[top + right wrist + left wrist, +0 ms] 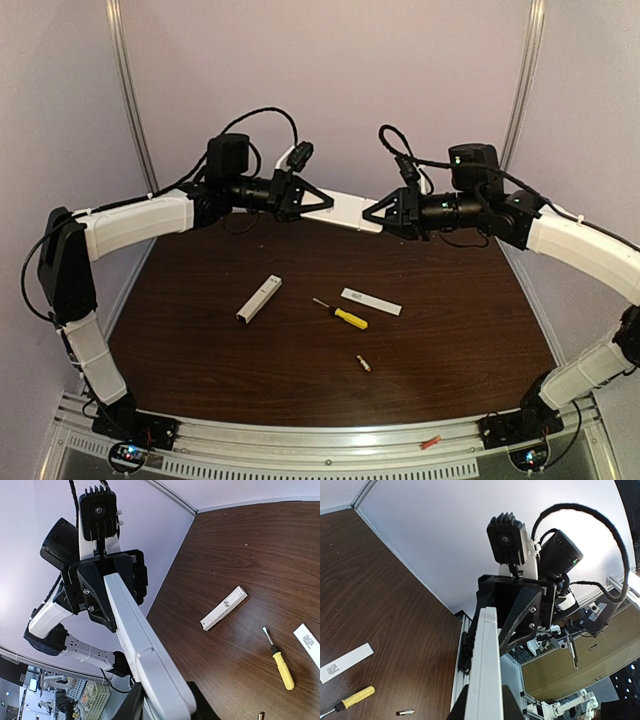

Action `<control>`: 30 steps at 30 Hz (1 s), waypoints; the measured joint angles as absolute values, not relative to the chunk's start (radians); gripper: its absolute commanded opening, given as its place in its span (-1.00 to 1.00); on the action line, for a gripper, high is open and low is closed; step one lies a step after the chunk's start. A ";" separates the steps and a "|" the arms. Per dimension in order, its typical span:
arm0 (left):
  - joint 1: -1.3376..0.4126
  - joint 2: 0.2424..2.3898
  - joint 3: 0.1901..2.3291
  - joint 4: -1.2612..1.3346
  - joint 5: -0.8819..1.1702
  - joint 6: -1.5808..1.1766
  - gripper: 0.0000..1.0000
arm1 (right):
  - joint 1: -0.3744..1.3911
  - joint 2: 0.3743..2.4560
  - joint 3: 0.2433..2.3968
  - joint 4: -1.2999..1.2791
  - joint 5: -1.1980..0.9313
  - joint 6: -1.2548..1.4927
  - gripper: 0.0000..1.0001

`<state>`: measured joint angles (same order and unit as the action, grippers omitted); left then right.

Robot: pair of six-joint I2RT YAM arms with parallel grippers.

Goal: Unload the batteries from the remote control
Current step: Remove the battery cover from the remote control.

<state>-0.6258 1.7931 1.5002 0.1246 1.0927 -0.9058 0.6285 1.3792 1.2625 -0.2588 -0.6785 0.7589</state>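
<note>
The long white remote control [345,210] hangs in the air over the back of the table, held at both ends. My left gripper [305,203] is shut on its left end and my right gripper [378,217] on its right end. In the left wrist view the remote [485,670] runs up from between my fingers [482,700]; the right wrist view shows the same remote [145,650] in that gripper [165,700]. One small battery [364,364] lies on the table in front, also seen as a tiny cell [405,712] and at the edge [260,715].
A yellow-handled screwdriver [340,315] lies mid-table. A flat white labelled strip [371,301] lies just right of it. A longer white boxy piece [258,298] lies to the left. The metal frame rail [300,440] runs along the near edge.
</note>
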 measured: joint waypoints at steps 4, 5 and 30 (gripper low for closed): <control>-0.625 1.793 1.500 0.125 1.100 -0.904 -1.00 | 0.628 1.379 1.263 -0.258 -0.683 0.750 -0.58; -0.625 1.793 1.500 0.126 1.100 -0.904 -1.00 | 0.628 1.379 1.263 -0.259 -0.683 0.748 -0.60; -0.630 1.793 1.500 0.104 1.096 -0.871 -1.00 | 0.628 1.378 1.281 -0.319 -0.681 0.706 -0.60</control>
<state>-0.6296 1.7931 1.5002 0.1043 1.0962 -0.8711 0.6285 1.3781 1.2812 -0.3191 -0.6811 0.7055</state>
